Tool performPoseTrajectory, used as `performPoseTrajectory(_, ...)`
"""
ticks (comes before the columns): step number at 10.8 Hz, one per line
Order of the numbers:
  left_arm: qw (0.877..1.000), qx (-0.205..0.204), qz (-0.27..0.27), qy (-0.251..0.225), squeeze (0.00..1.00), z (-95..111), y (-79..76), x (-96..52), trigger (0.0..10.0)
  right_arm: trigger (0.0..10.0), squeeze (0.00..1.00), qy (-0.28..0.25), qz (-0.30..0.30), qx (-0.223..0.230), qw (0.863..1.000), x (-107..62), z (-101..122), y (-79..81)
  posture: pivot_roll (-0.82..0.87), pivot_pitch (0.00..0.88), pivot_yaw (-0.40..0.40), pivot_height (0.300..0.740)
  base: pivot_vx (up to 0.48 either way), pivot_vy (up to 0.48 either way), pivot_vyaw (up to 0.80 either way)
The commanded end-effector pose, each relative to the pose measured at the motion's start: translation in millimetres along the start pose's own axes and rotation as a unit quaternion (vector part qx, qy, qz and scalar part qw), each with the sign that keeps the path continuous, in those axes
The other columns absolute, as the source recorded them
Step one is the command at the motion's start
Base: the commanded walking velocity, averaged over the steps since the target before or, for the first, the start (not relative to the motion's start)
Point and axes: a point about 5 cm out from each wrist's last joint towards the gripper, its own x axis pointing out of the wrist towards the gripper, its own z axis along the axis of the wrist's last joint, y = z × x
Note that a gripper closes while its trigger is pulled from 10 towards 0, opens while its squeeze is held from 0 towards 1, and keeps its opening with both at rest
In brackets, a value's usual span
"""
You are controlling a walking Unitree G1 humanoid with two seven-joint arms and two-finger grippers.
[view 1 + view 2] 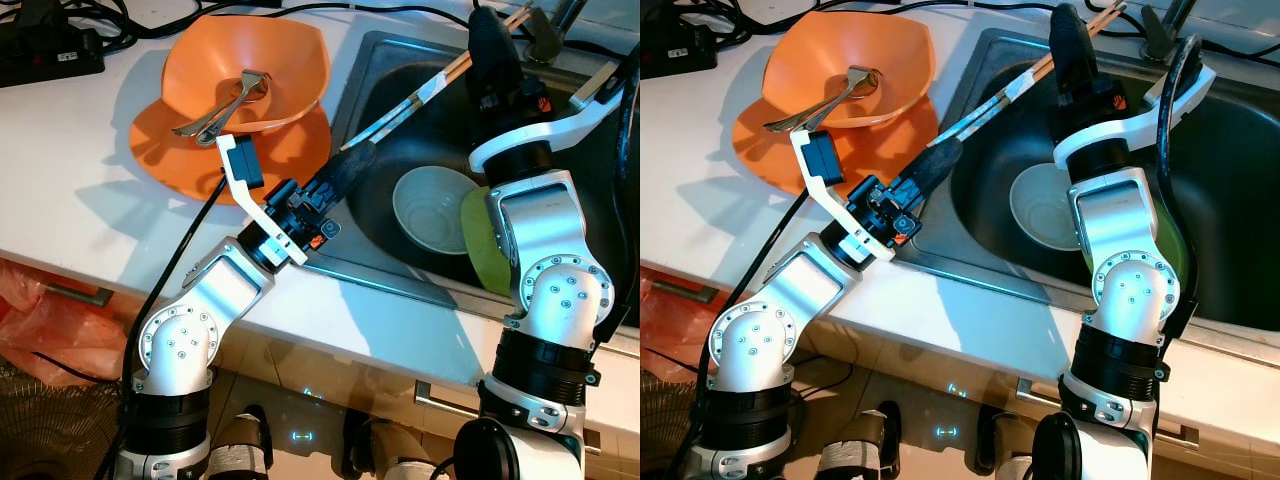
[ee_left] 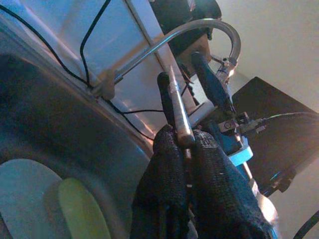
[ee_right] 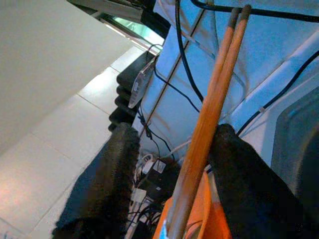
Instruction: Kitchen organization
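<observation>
Wooden chopsticks [image 1: 452,72], a long pale-orange pair, slant over the sink's [image 1: 372,60] far left corner. The left gripper [image 1: 362,157] pinches their near end; the right gripper's [image 3: 172,164] spread fingers straddle their far end.

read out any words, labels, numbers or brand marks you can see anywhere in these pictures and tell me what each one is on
No text can be read in these pictures.
Small orange mark on the right claw's black housing: too small to read.
Small orange mark near the left claw's wrist: too small to read.
Orange bowl, white bowl in the sink, chopsticks: no lettering visible.
</observation>
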Motion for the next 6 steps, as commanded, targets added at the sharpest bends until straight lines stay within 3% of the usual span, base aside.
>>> performPoseTrajectory(1,1.0,-0.007,-0.014,0.019,0.0,-7.9,-4.7,-0.4,10.0,0.0,0.0,-0.002,0.001,0.0,1.0,-2.3,-0.4,-1.2,0.12,0.258,-0.02,0.74,0.0,0.0,0.0)
performPoseTrajectory(6,0.999,0.008,-0.008,0.041,0.0,-13.9,-2.2,-1.7,10.0,0.0,0.0,-0.008,0.001,0.005,1.0,-2.5,0.5,-1.3,0.12,0.258,-0.017,0.74,0.0,0.0,0.0)
